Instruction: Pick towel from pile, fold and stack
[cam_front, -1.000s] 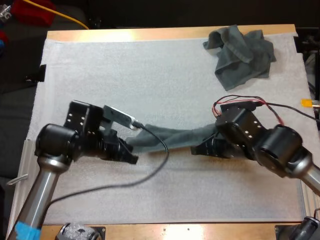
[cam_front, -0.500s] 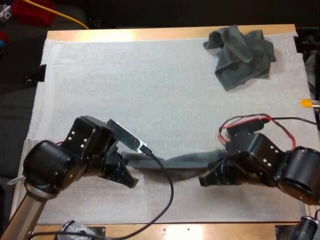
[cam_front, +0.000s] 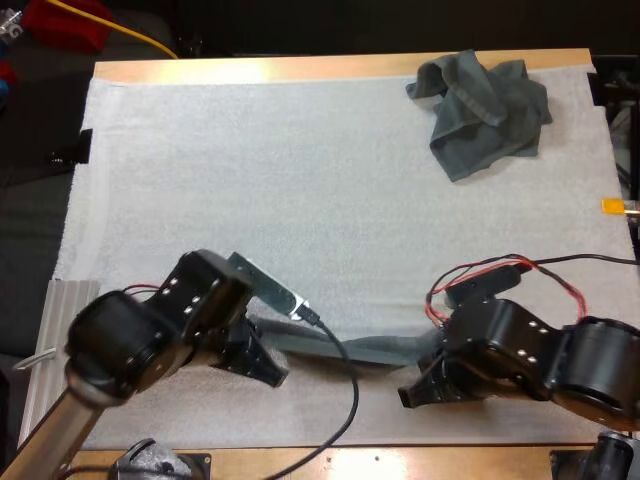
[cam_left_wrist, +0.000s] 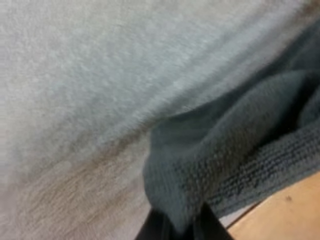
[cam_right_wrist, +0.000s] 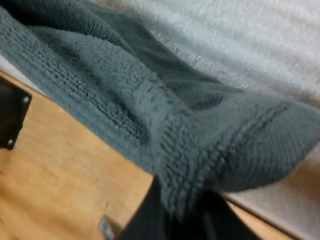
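Close to the mat's near edge, the left gripper (cam_front: 268, 368) and the right gripper (cam_front: 412, 390) each pinch one end of a dark grey-green towel (cam_front: 372, 349). The towel runs stretched between them as a narrow band across the white mat (cam_front: 300, 200). In the left wrist view the black fingers (cam_left_wrist: 150, 231) press on a bunched fold of cloth from both sides. The right wrist view shows a like grip, with the wooden table (cam_right_wrist: 60, 170) just past the towel's hem. Far across the mat, near its far right corner, the crumpled towel (cam_front: 485, 108) lies well apart from both arms.
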